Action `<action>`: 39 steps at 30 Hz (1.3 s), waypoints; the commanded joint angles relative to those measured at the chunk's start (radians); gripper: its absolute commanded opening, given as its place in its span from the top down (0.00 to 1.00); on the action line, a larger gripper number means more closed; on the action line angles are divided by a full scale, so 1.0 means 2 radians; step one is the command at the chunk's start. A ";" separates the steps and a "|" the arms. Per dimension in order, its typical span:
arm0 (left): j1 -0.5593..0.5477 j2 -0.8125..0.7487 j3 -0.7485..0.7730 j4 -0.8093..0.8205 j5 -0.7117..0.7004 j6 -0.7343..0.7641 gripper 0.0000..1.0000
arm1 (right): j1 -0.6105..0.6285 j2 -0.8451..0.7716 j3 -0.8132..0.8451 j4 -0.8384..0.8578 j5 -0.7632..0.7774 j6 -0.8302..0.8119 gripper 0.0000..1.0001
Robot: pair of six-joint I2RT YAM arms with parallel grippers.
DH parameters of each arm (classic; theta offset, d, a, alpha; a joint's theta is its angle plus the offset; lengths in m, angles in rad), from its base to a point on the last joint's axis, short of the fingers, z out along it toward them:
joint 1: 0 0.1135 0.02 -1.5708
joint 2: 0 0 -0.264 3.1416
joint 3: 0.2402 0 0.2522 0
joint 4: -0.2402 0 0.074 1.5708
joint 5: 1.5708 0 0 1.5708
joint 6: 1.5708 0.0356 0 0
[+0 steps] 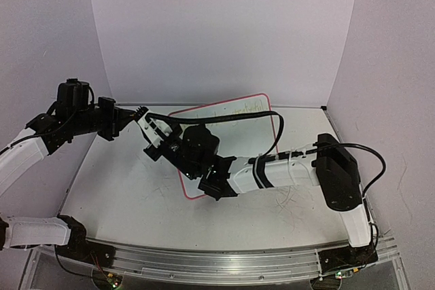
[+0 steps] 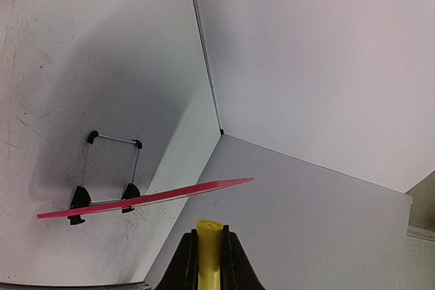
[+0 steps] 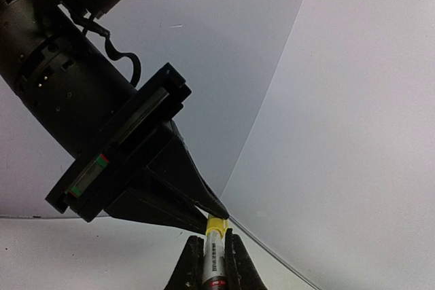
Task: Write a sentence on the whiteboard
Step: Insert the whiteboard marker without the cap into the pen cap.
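Observation:
The whiteboard (image 1: pixel 228 115), white with a pink-red frame, leans on its stand at the back middle. Faint marks of the sentence (image 1: pixel 241 106) run near its top edge, too faint to read. In the left wrist view the whiteboard (image 2: pixel 146 199) shows edge-on with its two black clip feet. My left gripper (image 1: pixel 141 114) and right gripper (image 1: pixel 153 128) meet tip to tip, left of the board. The right gripper (image 3: pixel 215 239) is shut on the marker body (image 3: pixel 216 259). The left gripper (image 2: pixel 209 233) is shut on the marker's yellow cap (image 2: pixel 209 249), also seen in the right wrist view (image 3: pixel 216 224).
White walls enclose the table (image 1: pixel 122 195) at the back and both sides. The right arm (image 1: pixel 272 171) lies across the middle of the table in front of the whiteboard, its black cable (image 1: pixel 272 117) looping over the board. A wire stand (image 2: pixel 112 164) props the board from behind.

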 commanded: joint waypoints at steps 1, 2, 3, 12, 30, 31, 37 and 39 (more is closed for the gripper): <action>0.002 -0.013 -0.001 0.030 0.018 -0.009 1.00 | -0.008 0.040 0.052 0.012 0.011 -0.016 1.00; 0.002 -0.014 -0.003 0.033 0.021 -0.011 1.00 | -0.009 0.050 0.062 0.017 0.015 -0.026 1.00; 0.002 -0.016 -0.004 0.036 0.023 -0.012 1.00 | -0.011 0.062 0.075 0.023 0.017 -0.036 1.00; -0.005 -0.032 -0.012 0.089 0.030 0.007 1.00 | -0.034 0.171 0.239 -0.003 0.008 -0.021 1.00; -0.154 -0.003 -0.027 0.161 -0.041 0.070 1.00 | -0.058 0.131 0.262 -0.061 -0.034 0.170 1.00; -0.157 -0.001 -0.025 0.163 -0.045 0.075 1.00 | -0.058 0.113 0.240 -0.057 -0.039 0.179 1.00; -0.162 0.003 -0.020 0.169 -0.064 0.107 0.98 | -0.061 -0.009 0.066 0.025 -0.057 0.210 1.00; -0.161 -0.004 -0.022 0.168 -0.078 0.125 0.83 | -0.064 -0.057 0.008 0.043 -0.060 0.220 1.00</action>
